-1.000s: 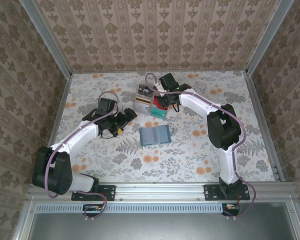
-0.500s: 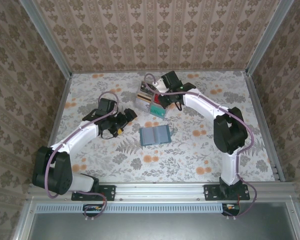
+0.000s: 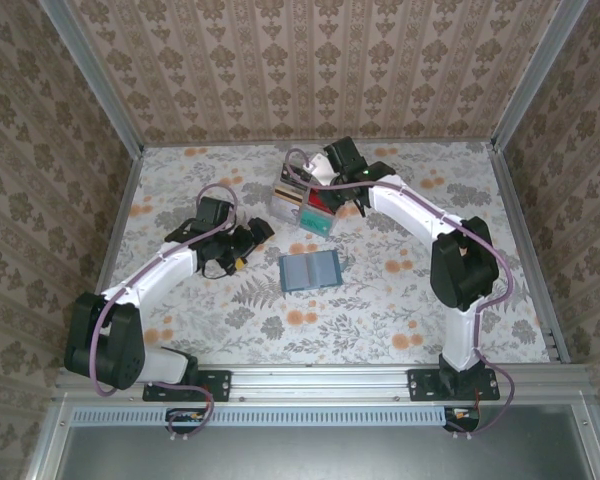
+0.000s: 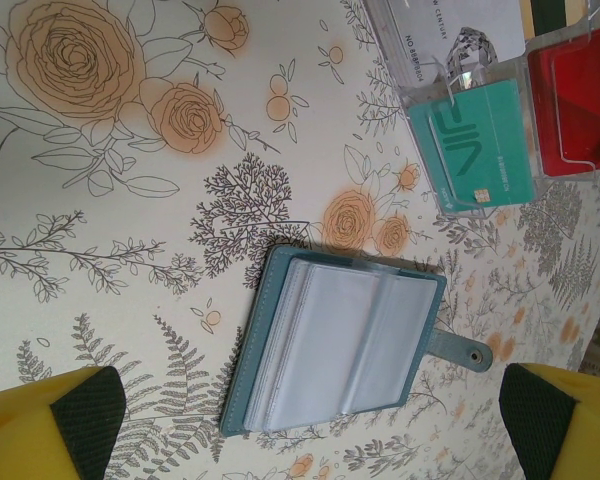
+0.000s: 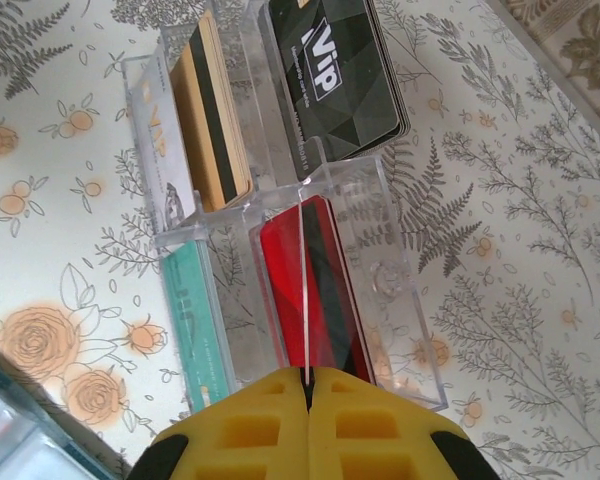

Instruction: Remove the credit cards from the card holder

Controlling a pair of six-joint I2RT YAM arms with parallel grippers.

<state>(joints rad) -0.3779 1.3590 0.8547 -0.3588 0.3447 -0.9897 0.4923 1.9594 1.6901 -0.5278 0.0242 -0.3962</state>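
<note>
The slate-blue card holder (image 3: 311,270) lies open on the table, and its clear inner sleeves (image 4: 340,350) look pale and blank. My left gripper (image 3: 252,246) hovers open just left of it, with its yellow fingertips (image 4: 85,410) spread wide on either side of the holder. My right gripper (image 3: 321,200) is over the clear tray (image 3: 285,200). It is shut (image 5: 305,385) on a thin card seen edge-on, above the compartment holding a red card (image 5: 285,290). Other credit cards stand in the tray: teal (image 5: 195,320), gold-striped (image 5: 215,120) and black (image 5: 335,75).
The tray's clear walls (image 5: 420,330) divide it into several compartments, and it sits behind the card holder. In the left wrist view the teal card (image 4: 480,145) and red card (image 4: 580,100) show in the tray. Metal rails border the floral table.
The right wrist has shifted slightly toward the far wall over the tray, and its elbow has swung right. The left arm and the card holder have not moved.
</note>
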